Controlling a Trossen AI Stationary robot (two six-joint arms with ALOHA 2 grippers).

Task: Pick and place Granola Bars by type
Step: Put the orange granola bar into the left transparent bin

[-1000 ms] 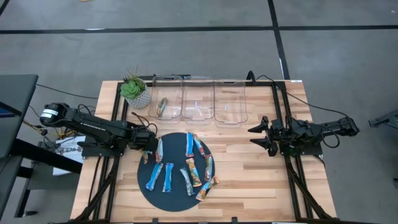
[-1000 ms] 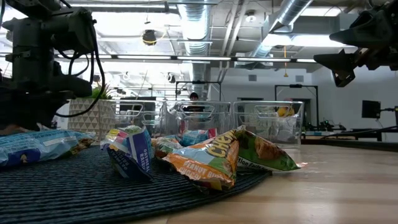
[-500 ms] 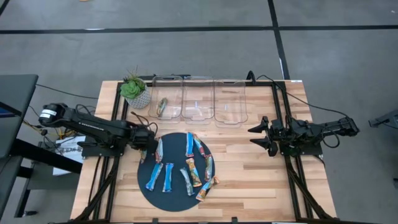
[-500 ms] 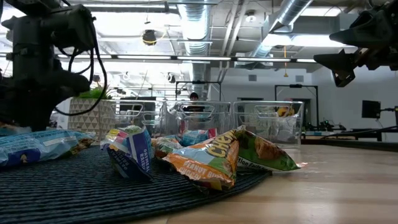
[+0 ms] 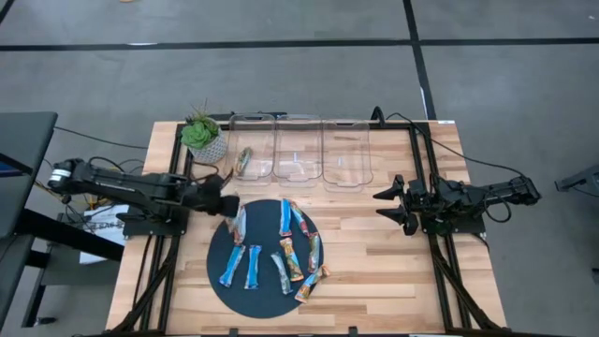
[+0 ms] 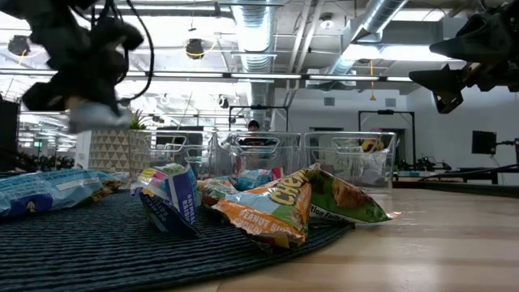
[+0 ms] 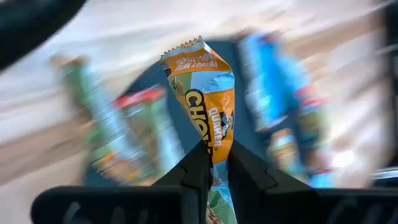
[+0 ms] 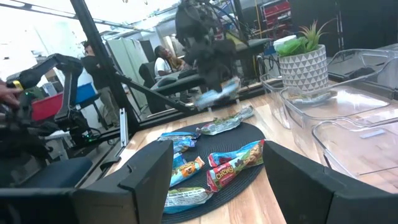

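We see left gripper (image 7: 214,163) fingers pinching a crinkly foil Chewy bar (image 7: 208,112); right gripper (image 5: 391,206) part open.

Held bar (image 7: 208,112) orange, light blue; mat (image 5: 223,281) dark.

I see grey floor (image 5: 281,75) crossed by dark lines around the wooden counter (image 5: 374,262); silver ducts (image 6: 381,20) and ceiling lights (image 6: 195,49) hang overhead.

Orange-blue granola bar (image 7: 208,106) held aloft, other granola bars (image 5: 285,247) scattered on dark mat
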